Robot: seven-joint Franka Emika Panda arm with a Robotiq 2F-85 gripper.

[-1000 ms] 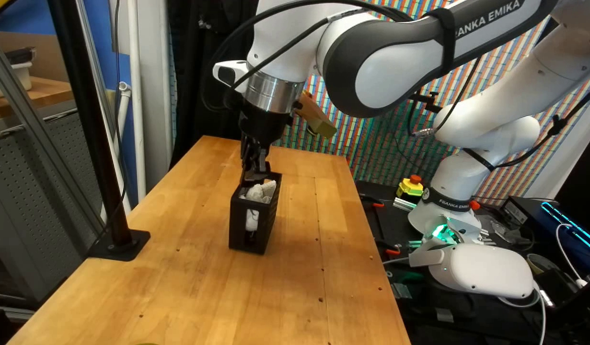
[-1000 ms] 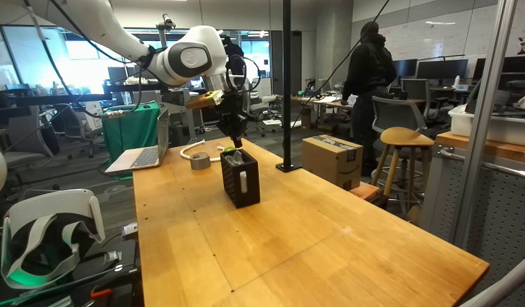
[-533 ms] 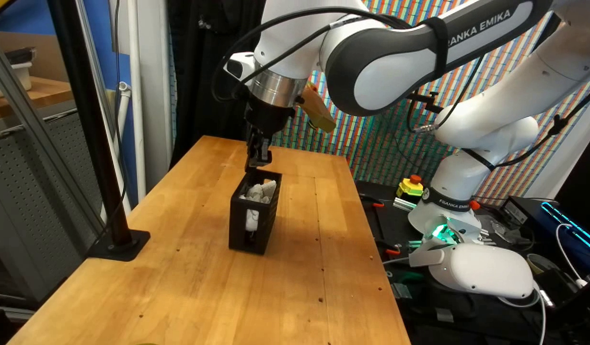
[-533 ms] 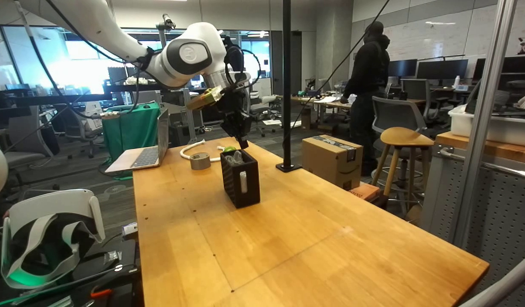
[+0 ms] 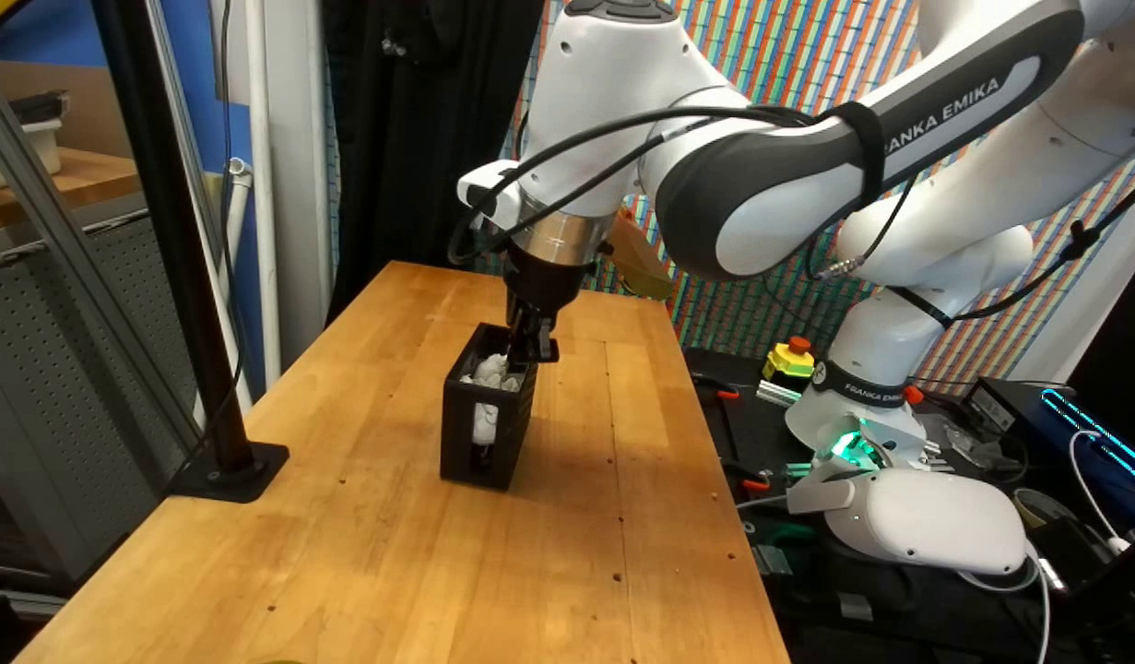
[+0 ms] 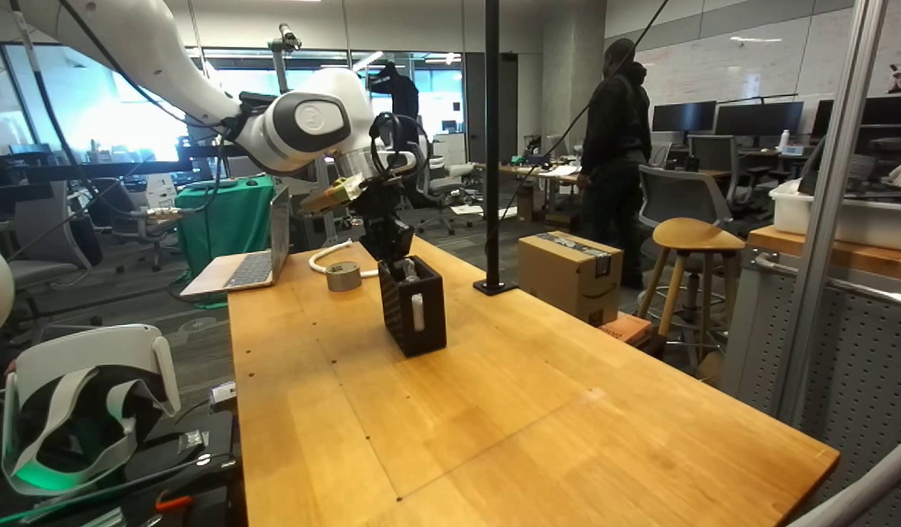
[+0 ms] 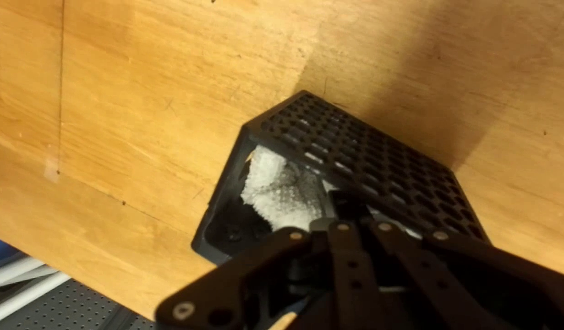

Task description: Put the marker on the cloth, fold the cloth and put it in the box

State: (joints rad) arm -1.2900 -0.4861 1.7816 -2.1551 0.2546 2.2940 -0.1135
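Gripper [image 7: 348, 206] clenched, nothing that I can see in its grasp: half a second ago I had it hanging above the rim of the box [image 5: 458, 432], and now its tips dip into the mouth, close beside the cloth [image 7: 282, 197], along the perforated wall nearer the robot base [image 5: 860, 384]. The box hasn't moved, well in from the table's [image 5: 383, 526] corners. The cloth, bunched inside, looks reshaped. I judge I'm tamping it down, with the task nearly done. Marker not visible; I can't confirm it's wrapped within.
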